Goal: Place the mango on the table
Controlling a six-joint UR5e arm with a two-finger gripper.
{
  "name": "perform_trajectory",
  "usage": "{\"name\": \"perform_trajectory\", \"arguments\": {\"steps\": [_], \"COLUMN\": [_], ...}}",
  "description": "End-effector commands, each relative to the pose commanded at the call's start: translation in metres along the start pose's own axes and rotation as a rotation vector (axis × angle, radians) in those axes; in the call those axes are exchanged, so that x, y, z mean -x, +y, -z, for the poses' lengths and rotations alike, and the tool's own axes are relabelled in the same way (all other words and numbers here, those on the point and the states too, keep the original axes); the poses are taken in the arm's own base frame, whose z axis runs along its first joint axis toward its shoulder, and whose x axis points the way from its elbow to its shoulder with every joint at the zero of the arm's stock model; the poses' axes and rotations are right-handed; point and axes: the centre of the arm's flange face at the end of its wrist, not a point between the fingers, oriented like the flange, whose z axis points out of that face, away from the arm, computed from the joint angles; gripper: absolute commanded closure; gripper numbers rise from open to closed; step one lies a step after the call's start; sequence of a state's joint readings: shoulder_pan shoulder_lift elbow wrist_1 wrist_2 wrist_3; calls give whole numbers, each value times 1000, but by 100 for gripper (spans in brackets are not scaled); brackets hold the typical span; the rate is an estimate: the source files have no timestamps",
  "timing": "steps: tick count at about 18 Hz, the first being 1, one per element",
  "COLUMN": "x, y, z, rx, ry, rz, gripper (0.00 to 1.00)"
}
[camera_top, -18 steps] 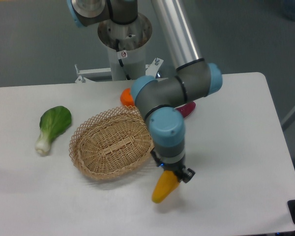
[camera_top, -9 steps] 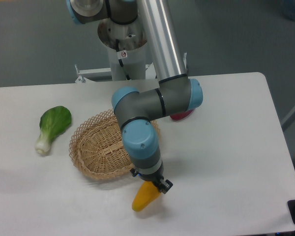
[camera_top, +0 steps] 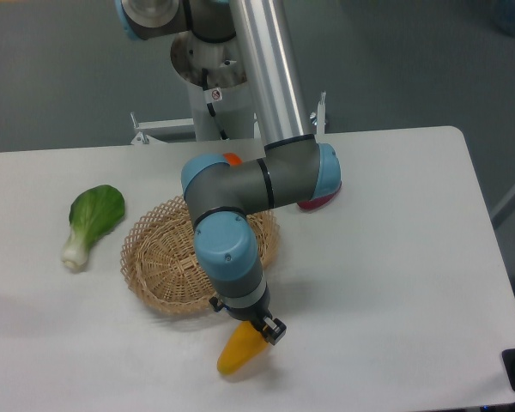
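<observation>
Mango lowered to the front of the table

My gripper (camera_top: 256, 328) is clamped on the mango's (camera_top: 239, 354) upper end; I've swung it leftward and lower over the last second, its tip about touching the table (camera_top: 395, 257) just before the basket (camera_top: 167, 253). Release looks next.

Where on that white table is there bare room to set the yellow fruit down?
The table is bare right of the gripper holding the mango, and along the front left below the basket and bok choy. It is crowded behind the basket, around the arm.
</observation>
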State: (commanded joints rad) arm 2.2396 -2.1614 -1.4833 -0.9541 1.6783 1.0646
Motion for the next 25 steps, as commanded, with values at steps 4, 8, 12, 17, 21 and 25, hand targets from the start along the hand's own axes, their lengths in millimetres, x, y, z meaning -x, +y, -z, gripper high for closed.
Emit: {"name": "perform_trajectory", "arguments": {"steps": [4,8,12,17,21,25], "x": [0,7,41,91,115,133], "y": [1,5,38,98,141,182], "z": [7,15,33,44,49,45], "rx": [-7,-12,-18,-26,-14,-1], "ry": [-8,-20,-53,-78,-92,-92], "rz": [1,7,38,116,102,92], "gripper": [0,0,0,0,0,0]}}
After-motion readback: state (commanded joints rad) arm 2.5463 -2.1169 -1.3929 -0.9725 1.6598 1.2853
